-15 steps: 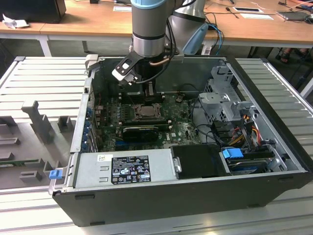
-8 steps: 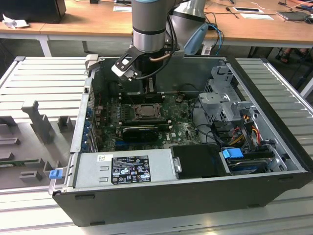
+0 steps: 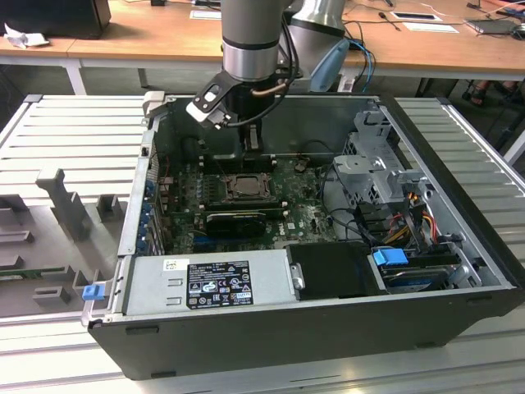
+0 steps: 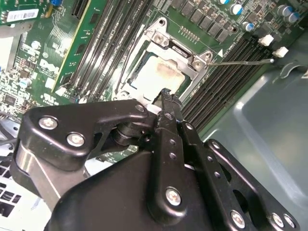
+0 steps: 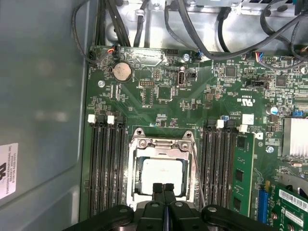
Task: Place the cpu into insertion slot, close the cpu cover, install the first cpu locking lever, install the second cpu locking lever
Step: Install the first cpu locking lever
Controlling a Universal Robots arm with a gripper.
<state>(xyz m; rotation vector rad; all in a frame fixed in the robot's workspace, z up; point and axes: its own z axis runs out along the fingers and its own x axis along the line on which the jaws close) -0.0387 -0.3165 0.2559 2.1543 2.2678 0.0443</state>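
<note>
The black gripper (image 5: 163,186), pinched together, is positioned over the thin silvery-grey metal cpu cover (image 5: 161,143) — judged stiff, light, best pressed at its frame.

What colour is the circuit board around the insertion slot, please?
The circuit board is green, clearest in the first wrist view.

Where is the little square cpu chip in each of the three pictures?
Exterior view: the cpu sits mid-board, right under the gripper.
Second wrist view: the pale square just past the gripper.
First wrist view: the pale square just past the gripper.
Shared landmark: the silvery cpu cover framing it, between black memory slots.
</note>
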